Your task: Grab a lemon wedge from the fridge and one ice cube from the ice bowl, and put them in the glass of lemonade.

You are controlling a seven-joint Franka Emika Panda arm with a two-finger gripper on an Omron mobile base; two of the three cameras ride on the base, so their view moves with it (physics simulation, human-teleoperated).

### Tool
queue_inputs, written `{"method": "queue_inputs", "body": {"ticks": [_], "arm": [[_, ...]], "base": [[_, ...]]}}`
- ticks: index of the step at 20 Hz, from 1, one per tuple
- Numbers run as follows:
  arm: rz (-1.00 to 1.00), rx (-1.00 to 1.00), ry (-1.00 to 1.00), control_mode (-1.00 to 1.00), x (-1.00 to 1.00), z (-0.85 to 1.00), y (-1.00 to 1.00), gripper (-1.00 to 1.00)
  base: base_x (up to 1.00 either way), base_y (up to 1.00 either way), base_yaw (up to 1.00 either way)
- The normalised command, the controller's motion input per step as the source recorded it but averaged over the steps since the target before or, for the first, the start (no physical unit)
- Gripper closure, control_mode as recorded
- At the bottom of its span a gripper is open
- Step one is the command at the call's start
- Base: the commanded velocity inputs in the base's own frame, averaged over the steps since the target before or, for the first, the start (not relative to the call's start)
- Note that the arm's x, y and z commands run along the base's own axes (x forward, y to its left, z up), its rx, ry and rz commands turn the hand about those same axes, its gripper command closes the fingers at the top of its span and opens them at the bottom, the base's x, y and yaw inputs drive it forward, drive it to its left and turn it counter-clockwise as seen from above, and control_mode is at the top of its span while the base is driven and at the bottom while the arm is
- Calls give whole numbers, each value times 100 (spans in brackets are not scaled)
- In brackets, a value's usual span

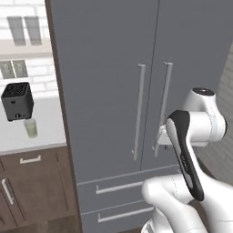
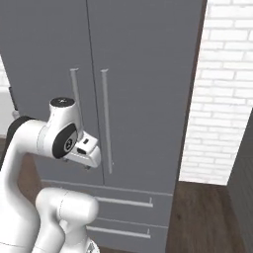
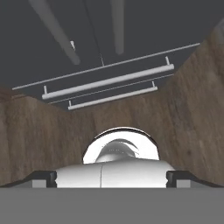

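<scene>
Finding one: the gripper (image 3: 112,177) stands with its jaws spread wide and nothing between them. In the hand view the two dark fingertips (image 3: 43,177) sit far apart at the bottom edge, looking down past the arm's own body at the wooden floor (image 3: 39,135) and the fridge's two lower drawer handles (image 3: 109,81).

Finding two: the hand (image 2: 85,150) hangs folded close to the arm, in front of the lower half of the fridge (image 1: 104,68) and near the right door's long bar handle (image 1: 164,107), but apart from it. Both doors appear shut, so the lemon wedge, presumably inside, cannot be seen or located.

Finding three: the glass of lemonade (image 1: 31,128) stands on the pale counter (image 1: 50,123) to the left of the fridge, just in front of the dark toaster (image 1: 17,101). The ice bowl and the ice cube cannot be placed from these views.

Risks, as a judgement:
- The two bar handles stand side by side at the door seam; a loose approach could straddle the wrong bar or catch both.
- The fingers point down, not at the bar, so a hasty reach without reorienting could strike the door face.
- The arm is bunched close to the door; a swinging door may foul the elbow or base.
</scene>
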Motion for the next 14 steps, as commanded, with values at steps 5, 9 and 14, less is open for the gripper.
{"method": "queue_inputs", "body": {"ticks": [5,9,14], "arm": [[0,0,0,100,0,0,0,-100],[0,0,0,100,0,0,0,-100],[0,0,0,100,0,0,0,-100]], "base": [[-67,2,-10],[-48,0,0],[-49,8,1]]}}
